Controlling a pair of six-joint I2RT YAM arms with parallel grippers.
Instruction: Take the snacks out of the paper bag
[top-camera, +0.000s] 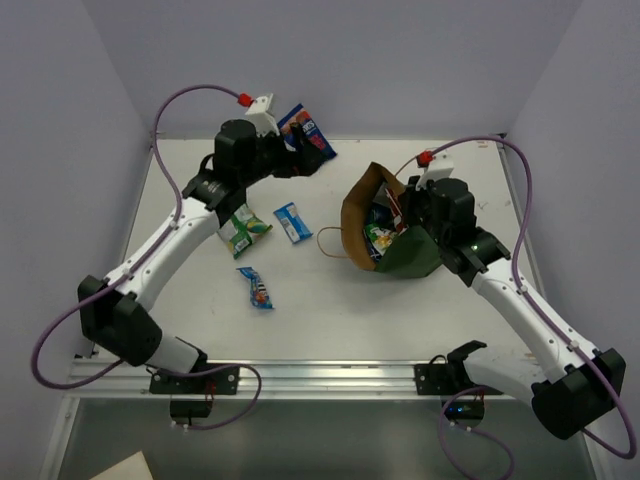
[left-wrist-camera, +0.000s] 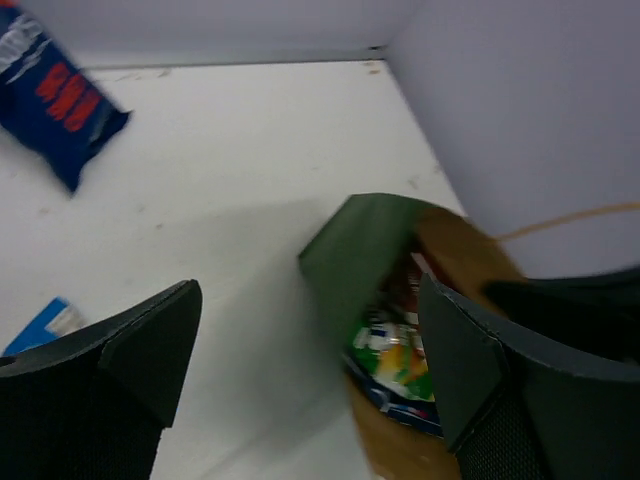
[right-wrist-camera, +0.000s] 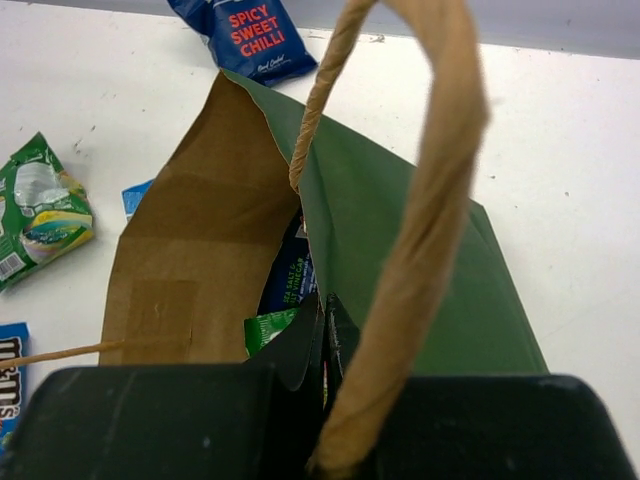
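Unloading step. My left gripper (left-wrist-camera: 305, 292) spread, empty, near dark blue foil packet (left-wrist-camera: 55, 95). Right gripper (right-wrist-camera: 325, 350) pinches dark green paper bag (right-wrist-camera: 400, 250) by rim (more packets (left-wrist-camera: 395, 360) inside). Next I reach inside.

A white table (top-camera: 330, 320) fills most of the view from above. Its top is flat and smooth, with a few small dark marks near the far corner. Three pale purple walls stand around it: a back wall (top-camera: 350, 60), a left wall (top-camera: 50, 150) and a right wall (top-camera: 590, 120). They meet the table at its edges. A shiny metal rail (top-camera: 330, 372) runs along the near edge of the table. Below the rail is a grey surface (top-camera: 330, 440). A tan scrap (top-camera: 128, 466) lies on it, down in the left corner.
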